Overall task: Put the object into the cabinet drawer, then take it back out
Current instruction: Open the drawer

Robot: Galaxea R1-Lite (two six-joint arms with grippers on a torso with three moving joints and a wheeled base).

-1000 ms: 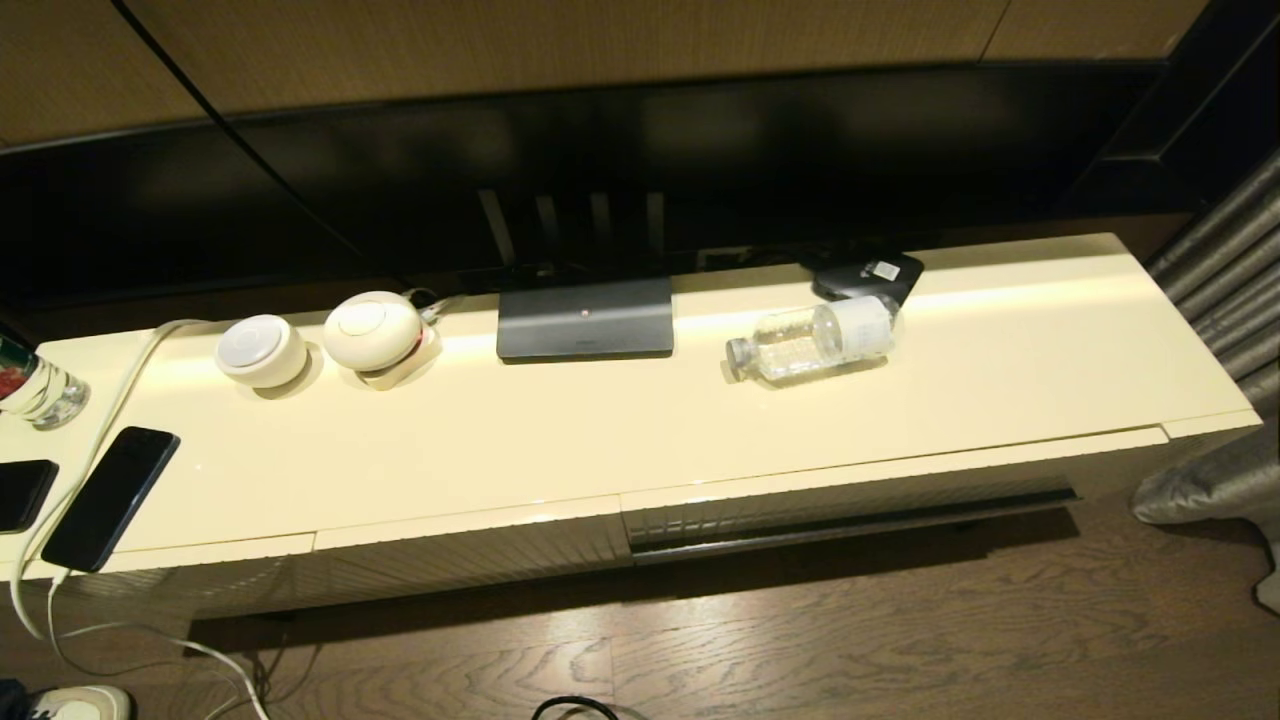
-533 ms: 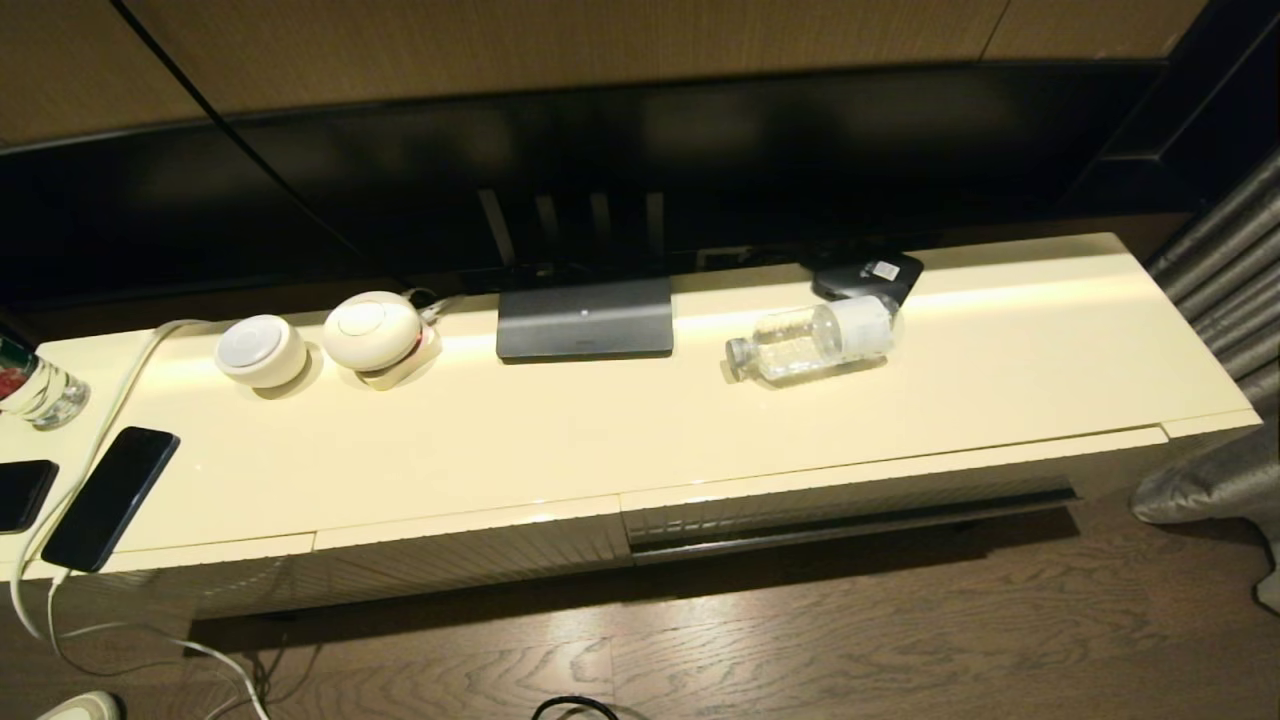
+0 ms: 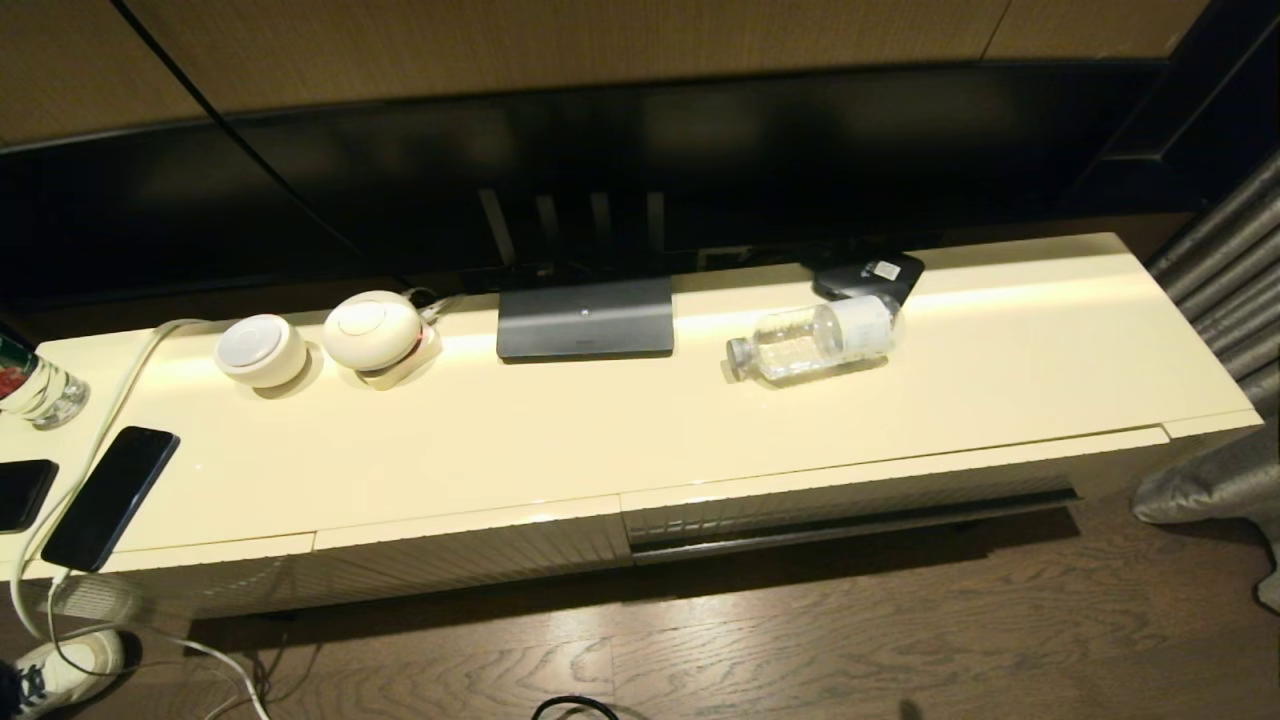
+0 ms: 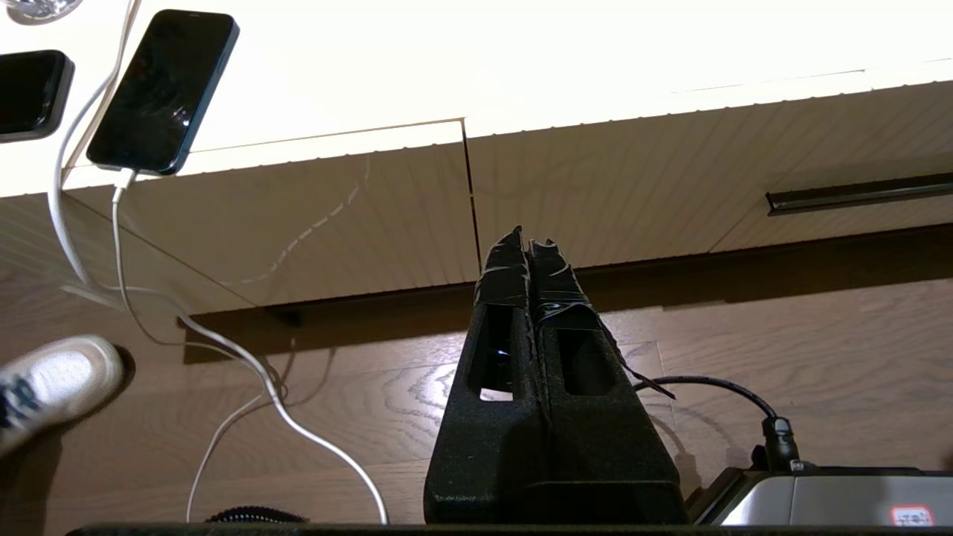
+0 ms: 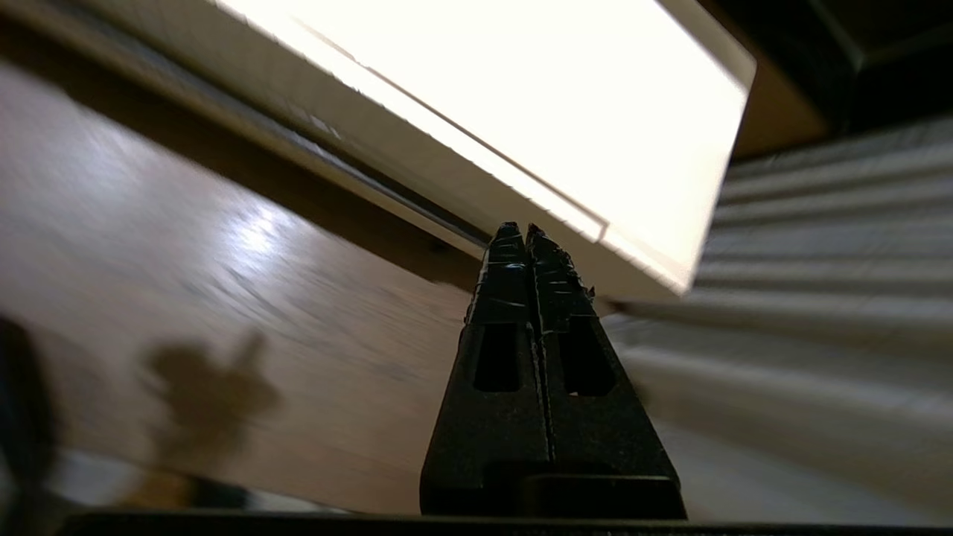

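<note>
The clear water bottle [image 3: 810, 340] lies on its side on the cream cabinet top [image 3: 620, 440], right of the middle, with its pale cap pointing left. The wide ribbed drawer [image 3: 850, 495] is shut, with a dark strip along its lower edge; its front also shows in the left wrist view [image 4: 670, 171] and the right wrist view [image 5: 417, 160]. My left gripper [image 4: 527, 242] is shut and empty, low over the wood floor before the cabinet front. My right gripper [image 5: 525, 229] is shut and empty, low near the cabinet's right corner. Neither arm shows clearly in the head view.
A dark grey router [image 3: 585, 318], two white round devices [image 3: 372, 332], a black device [image 3: 868, 275], a glass bottle [image 3: 35, 385] and two phones [image 3: 110, 497] with a white cable [image 4: 223, 350] occupy the top. The narrower ribbed panel [image 3: 470, 550] sits left. A shoe [image 3: 60, 670] and grey curtain [image 3: 1225, 270] flank the cabinet.
Nothing on the cabinet has moved. A person's white shoe at the lower left has slipped out of sight and come back. The right wrist view is smeared by motion.
</note>
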